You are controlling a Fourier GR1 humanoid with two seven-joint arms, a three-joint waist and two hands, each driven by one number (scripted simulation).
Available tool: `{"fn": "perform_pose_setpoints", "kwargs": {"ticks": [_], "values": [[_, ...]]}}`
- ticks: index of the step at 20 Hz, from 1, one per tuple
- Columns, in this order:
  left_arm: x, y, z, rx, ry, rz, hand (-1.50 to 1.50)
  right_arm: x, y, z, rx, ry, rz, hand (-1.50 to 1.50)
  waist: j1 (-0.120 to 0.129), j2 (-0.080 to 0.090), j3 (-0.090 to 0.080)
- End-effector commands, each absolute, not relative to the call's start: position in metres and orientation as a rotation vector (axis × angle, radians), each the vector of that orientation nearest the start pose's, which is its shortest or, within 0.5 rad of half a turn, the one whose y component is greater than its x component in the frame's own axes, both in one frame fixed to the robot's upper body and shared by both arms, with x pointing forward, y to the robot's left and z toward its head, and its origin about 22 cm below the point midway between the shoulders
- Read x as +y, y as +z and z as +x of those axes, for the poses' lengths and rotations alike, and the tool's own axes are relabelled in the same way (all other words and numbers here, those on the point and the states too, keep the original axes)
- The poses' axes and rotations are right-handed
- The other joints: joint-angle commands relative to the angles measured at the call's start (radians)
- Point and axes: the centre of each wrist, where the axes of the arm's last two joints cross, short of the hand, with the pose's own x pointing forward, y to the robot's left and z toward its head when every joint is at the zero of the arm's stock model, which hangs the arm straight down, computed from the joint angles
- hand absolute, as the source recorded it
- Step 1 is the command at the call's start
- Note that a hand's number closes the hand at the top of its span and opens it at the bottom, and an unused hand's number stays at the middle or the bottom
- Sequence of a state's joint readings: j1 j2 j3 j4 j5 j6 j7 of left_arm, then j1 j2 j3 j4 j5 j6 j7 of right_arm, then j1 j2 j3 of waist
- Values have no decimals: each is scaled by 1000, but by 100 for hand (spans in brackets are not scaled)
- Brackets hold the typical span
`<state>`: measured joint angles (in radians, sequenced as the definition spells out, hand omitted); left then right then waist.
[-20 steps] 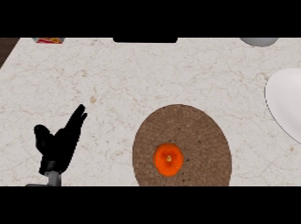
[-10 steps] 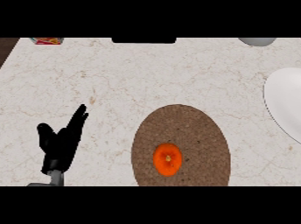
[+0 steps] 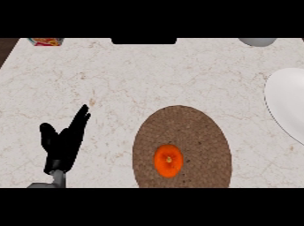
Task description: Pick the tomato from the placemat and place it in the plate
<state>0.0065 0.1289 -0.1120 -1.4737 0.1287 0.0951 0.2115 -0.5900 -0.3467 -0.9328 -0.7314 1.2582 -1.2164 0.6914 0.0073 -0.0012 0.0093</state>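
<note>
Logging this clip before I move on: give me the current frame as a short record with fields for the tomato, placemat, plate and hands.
tomato: on the placemat, toward its near end, untouched
placemat: round, brown, on the counter
plate: white, at the right edge, nothing on the part that shows
left hand: open, resting at lower left, left of the placemat
right hand: not identifiable
task state: tomato not yet picked

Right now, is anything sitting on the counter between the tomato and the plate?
Nothing visible does. The tomato lies on the round brown placemat, and the white plate is up and to its right at the counter's edge. Between them shows only placemat and bare marble counter.
</note>
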Motion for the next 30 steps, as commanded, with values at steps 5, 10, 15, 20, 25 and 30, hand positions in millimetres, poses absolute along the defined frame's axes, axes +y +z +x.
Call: {"fn": "perform_pose_setpoints", "kwargs": {"ticks": [5, 10, 15, 20, 25, 30], "values": [[232, -28, 237, -1169, 21, 20, 0, -394, 14, 312, -883, -1180, -1712, -150, -24, -5, -8], [244, -32, 229, -1171, 4, 8, 0, -339, 10, 289, -1022, -1157, -1591, -150, -22, -5, -9], [227, -33, 244, -1178, -3, 18, 0, -311, -8, 257, -1059, -1086, -1530, -150, -17, 0, -10], [229, -26, 239, -1197, -3, -4, 0, -294, -22, 243, -1008, -995, -1527, -150, -10, 0, -11], [246, -30, 223, -1191, -16, 21, 0, -271, -40, 227, -976, -956, -1489, -150, -5, 1, -11], [233, -27, 229, -1174, -10, 4, 0, -262, -37, 231, -959, -949, -1475, -150, -5, 1, -11]]}}
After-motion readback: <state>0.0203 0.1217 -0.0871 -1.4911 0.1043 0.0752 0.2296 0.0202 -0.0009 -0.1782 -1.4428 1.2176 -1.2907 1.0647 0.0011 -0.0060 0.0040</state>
